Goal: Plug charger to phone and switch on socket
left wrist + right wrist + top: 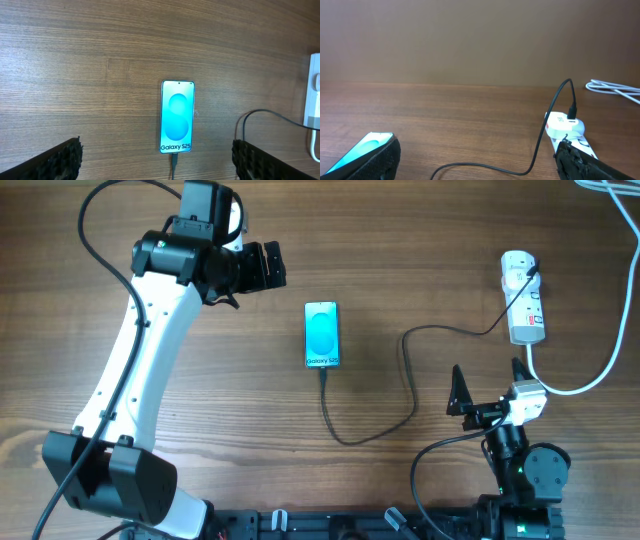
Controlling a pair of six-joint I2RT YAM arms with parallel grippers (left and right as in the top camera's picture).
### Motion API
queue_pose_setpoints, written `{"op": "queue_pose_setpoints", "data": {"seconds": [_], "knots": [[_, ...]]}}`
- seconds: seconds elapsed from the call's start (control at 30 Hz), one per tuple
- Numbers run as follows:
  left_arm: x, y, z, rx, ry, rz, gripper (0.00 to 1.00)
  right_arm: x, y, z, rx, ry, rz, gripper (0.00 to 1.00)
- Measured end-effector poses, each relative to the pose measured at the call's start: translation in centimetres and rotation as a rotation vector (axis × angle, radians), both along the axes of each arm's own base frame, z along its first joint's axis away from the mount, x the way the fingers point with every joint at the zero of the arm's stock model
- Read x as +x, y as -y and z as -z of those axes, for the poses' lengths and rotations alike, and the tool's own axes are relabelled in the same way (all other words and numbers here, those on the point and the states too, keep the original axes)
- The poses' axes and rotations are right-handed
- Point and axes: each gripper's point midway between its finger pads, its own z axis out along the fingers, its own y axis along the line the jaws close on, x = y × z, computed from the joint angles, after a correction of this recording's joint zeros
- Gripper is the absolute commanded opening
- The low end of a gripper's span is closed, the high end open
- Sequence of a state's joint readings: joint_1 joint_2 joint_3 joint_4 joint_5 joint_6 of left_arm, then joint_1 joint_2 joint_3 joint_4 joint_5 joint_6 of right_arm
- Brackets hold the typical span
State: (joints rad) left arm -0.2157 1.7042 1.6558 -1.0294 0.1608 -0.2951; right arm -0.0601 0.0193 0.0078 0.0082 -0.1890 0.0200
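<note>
The phone (322, 334) lies flat mid-table, its cyan screen lit with dark text at the near end. The thin black charger cable (400, 395) is plugged into the phone's near end and curves right to its plug in the white socket strip (525, 305). The phone (177, 116) with the cable tip in it also shows in the left wrist view. My left gripper (262, 266) is open and empty, left of and beyond the phone. My right gripper (490, 390) is open and empty, just in front of the socket (567, 127). The cable (545, 137) runs beyond its fingers.
A thick white cord (600, 370) runs from the socket's near end round the right side and off the far right corner. It also shows at the back right in the right wrist view (615, 90). The table is dark wood.
</note>
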Motion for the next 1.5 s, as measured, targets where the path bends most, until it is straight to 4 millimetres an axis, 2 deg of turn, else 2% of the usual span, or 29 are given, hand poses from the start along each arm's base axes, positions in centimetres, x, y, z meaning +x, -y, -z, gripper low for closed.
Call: {"op": "queue_pose_setpoints", "data": {"seconds": [0.4, 0.6, 0.77, 0.97, 1.03, 1.17, 1.27, 1.4, 1.5], "knots": [[0.0, 0.0, 0.0, 0.000, 0.000, 0.000, 1.00, 0.0, 0.0, 0.0, 0.000, 0.000, 0.000, 1.00], [-0.4, -0.9, 0.4, 0.048, -0.018, -0.021, 1.00, 0.0, 0.0, 0.0, 0.000, 0.000, 0.000, 1.00], [-2.1, -1.4, 0.1, 0.071, -0.054, -0.025, 1.00, 0.0, 0.0, 0.0, 0.000, 0.000, 0.000, 1.00], [-3.6, -1.6, -0.7, 0.078, -0.018, -0.022, 1.00, 0.0, 0.0, 0.0, 0.000, 0.000, 0.000, 1.00], [-4.7, -2.0, 0.6, 0.088, -0.027, -0.026, 1.00, 0.0, 0.0, 0.0, 0.000, 0.000, 0.000, 1.00], [-8.5, -2.9, 4.0, 0.111, -0.119, -0.022, 1.00, 0.0, 0.0, -0.1, -0.001, 0.002, 0.000, 1.00], [-11.0, -3.6, 5.2, 0.121, -0.147, -0.022, 1.00, 0.0, 0.0, 0.0, 0.000, 0.002, 0.000, 1.00], [-12.4, -4.1, 5.1, 0.115, -0.091, -0.028, 1.00, 0.0, 0.0, -0.1, -0.001, 0.003, 0.000, 1.00], [-12.1, -3.9, 6.1, 0.098, 0.019, -0.002, 1.00, 0.0, 0.0, -0.1, -0.001, 0.004, 0.000, 1.00]]}}
